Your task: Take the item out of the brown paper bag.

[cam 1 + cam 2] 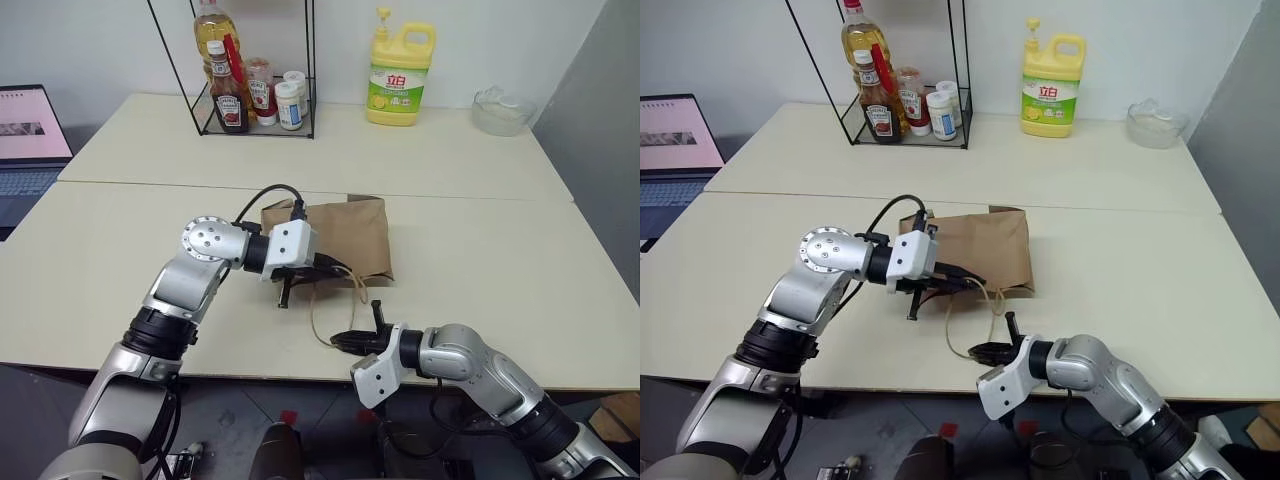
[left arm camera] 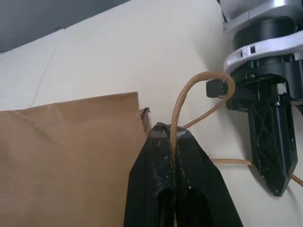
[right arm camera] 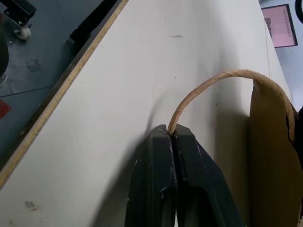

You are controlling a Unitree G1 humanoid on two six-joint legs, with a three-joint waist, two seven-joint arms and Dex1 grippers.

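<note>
Bag: the brown paper bag lies flat on its side on the table, just behind the left gripper, its mouth turned toward the near table edge and both grippers. It looks light, thin and creased, so it should crumple or slide easily and could tear if pulled hard.

Item: the bottle cannot be seen; I judge it is inside the bag, behind the left gripper. The bag's slight bulge suggests something small and light. Smooth plastic would likely be slippery, so its body or the neck below the cap seems the place to take it.

Handles: two thin twisted-paper loops reach from the bag's mouth toward the grippers. They are limp cord, fine for pulling but no help for pushing, and they look to be the bag's weakest points. Taking them near the paper seems safer.

Left gripper: the left gripper sits at the bag's mouth, jaws closed tight on the upper handle, which rises out from between its fingers.

Right gripper: the right gripper sits near the table's front edge, well in front of the bag, jaws pinched together on the lower handle, whose loop arches back to the paper.

Next move, as I judge: drawing the two handles apart should open the mouth, gently enough to spare the paper.
</note>
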